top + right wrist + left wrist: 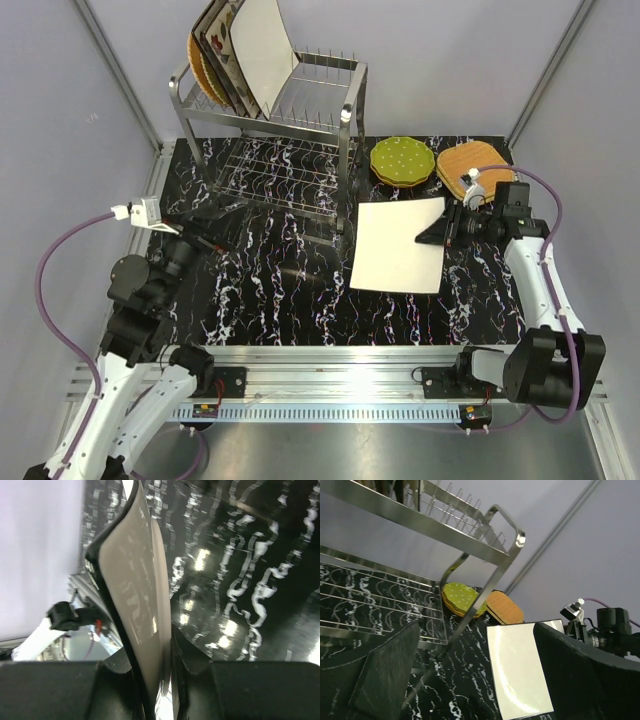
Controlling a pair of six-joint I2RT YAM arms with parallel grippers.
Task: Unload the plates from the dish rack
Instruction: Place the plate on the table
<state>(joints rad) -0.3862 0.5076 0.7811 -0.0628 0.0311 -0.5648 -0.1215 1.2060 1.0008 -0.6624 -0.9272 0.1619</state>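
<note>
Right gripper [441,229]: jaws clamped on the right edge of a large square cream plate [398,246]. The plate sits over the black white-veined marbled tabletop [270,300], right of centre. It is held clear of the surface.

Left gripper [212,222]: jaws fully apart, holding nothing, just in front of the lower shelf of the shiny steel wire dish rack [300,110].

Behind the held plate, stacked green dotted round plates [402,160] sit beside orange-tan wicker plates [468,163]. Upright cream and wicker plates [240,45] stand at the left end of the rack's top tier. Open tabletop shows between the held plate's left edge and the left gripper.
</note>
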